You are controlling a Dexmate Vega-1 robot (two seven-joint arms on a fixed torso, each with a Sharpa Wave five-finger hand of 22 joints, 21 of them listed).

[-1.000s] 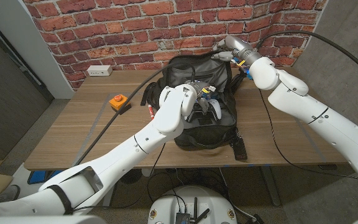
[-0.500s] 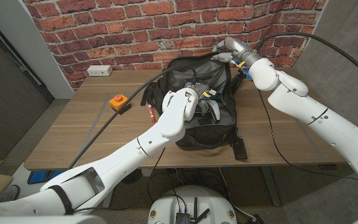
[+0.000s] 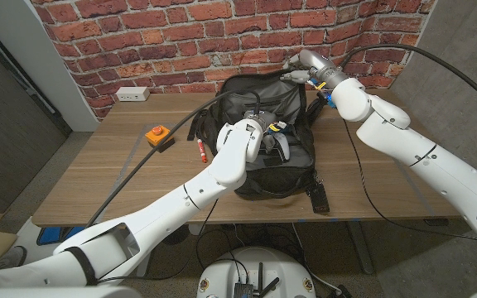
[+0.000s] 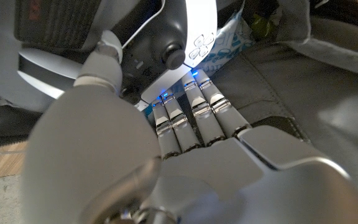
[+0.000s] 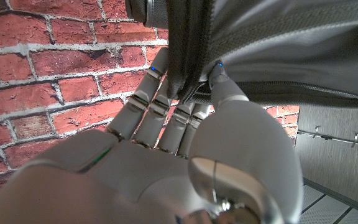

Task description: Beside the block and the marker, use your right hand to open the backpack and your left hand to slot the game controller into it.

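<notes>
Black woven fabric is my landmark: the backpack (image 3: 263,132) lies mid-counter, soft and slumped, its mouth gaping. I have my right hand (image 3: 298,73) at the backpack's far top edge, by the brick wall (image 3: 180,37); in the right wrist view its fingers (image 5: 166,102) pinch a fold of dark ribbed cloth and zipper seam. My left hand (image 3: 259,132) hovers over the backpack's opening, gripping the game controller (image 3: 281,145), a smooth white plastic shell with a round dark thumbstick and small buttons, seen close in the left wrist view (image 4: 185,43). Left of the backpack on the wood-grain counter (image 3: 98,174) sit the small red marker (image 3: 199,150) and, further out, an orange block (image 3: 157,135) on a black base
</notes>
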